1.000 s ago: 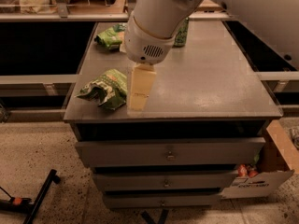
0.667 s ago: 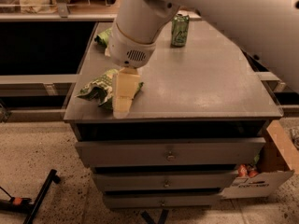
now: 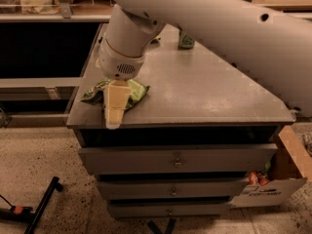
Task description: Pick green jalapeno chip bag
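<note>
- Camera view, work surface: the grey cabinet top (image 3: 204, 89) carries the task items, with drawers (image 3: 175, 159) stacked below it.
- Camera view, target: the green jalapeno chip bag (image 3: 137, 91) lies crumpled at the front-left corner of the top, near both edges. Light-green foil shows on either side of the gripper; the middle of the bag is hidden behind it.
- Camera view, tool: the gripper (image 3: 113, 117) hangs from the white arm (image 3: 219, 28) and points down at a slant over the bag. Whether it is wide, narrow or already holding foil cannot be told from this angle. Contact with the bag cannot be confirmed either.
- Camera view, reason for the pose: a steep approach suits a soft bag lying on a hard surface, since the raised creases offer something to pinch from above.
- Camera view, other items: a green can (image 3: 185, 39) stands at the far edge, mostly behind the arm and well apart from the bag, so it should not interfere.
- Camera view, floor: a cardboard box (image 3: 280, 179) sits at the cabinet's right and a black stand (image 3: 34, 211) lies at the left, both outside the working area.
- Assessment: the pick appears to be at the alignment or descent stage. The bag's position near the edge means a sideways nudge could push it off.
</note>
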Robot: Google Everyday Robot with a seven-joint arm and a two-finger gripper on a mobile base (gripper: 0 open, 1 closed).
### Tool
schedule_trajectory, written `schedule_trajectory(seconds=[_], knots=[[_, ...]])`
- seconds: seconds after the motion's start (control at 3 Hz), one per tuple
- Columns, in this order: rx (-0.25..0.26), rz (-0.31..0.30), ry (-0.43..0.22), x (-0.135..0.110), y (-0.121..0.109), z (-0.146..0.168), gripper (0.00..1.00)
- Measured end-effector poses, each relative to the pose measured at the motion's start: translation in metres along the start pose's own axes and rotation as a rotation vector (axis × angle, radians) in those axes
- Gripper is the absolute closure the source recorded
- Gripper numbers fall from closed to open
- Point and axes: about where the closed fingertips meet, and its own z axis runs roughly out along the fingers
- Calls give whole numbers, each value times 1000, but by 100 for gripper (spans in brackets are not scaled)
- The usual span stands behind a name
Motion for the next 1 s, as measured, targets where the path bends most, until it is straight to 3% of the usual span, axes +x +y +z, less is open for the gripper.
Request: schedule_trajectory(seconds=[1.0], knots=[[-42, -8, -20, 7, -1, 40, 65]])
